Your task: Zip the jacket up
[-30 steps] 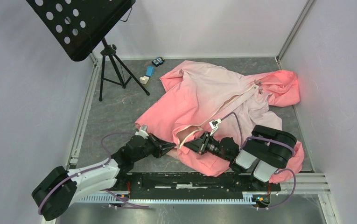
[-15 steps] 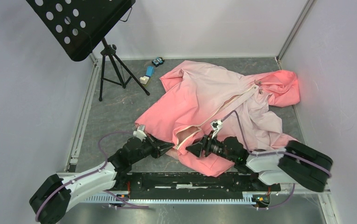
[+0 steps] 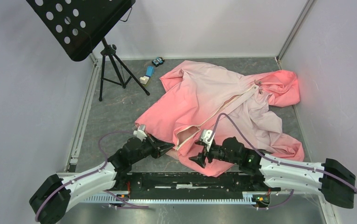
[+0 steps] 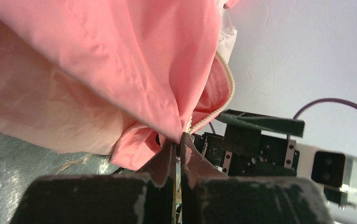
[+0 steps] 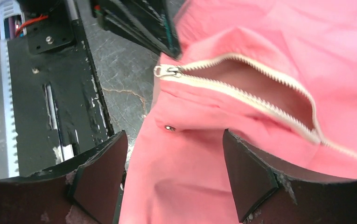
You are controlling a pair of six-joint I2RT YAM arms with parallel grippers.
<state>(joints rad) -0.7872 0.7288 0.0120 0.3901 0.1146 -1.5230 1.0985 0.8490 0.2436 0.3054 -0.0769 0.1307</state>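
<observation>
I am watching the jacket (image 3: 213, 93), which is lying crumpled across the right half of the table (image 3: 115, 116). It is stretching from about 6 o'clock, just ahead of the arm bases, up to 2 o'clock, where its coral hood (image 3: 283, 86) is bunching against the right wall. The zipper (image 3: 234, 105) is running diagonally from the collar at 1 o'clock down to the hem at 6 o'clock.

In the right wrist view the slider (image 5: 167, 71) is sitting at the bottom end of the zipper. The two rows of teeth are parting into a loop just beyond it and meeting again farther along.

The left gripper (image 3: 169, 146) is reaching in from 7 o'clock. Its jaws are pressing tight together on a fold of pink cloth right at the zipper's bottom end.

The right gripper (image 3: 199, 158) is hovering over the hem, near the left one at its 4 o'clock. Its jaws are standing wide apart and gripping nothing, with pink fabric and a small metal snap (image 5: 169, 127) showing between them.

A music stand (image 3: 80, 23) is standing at 10 o'clock, with small blue and white blocks (image 3: 147, 74) lying at 11 o'clock.
</observation>
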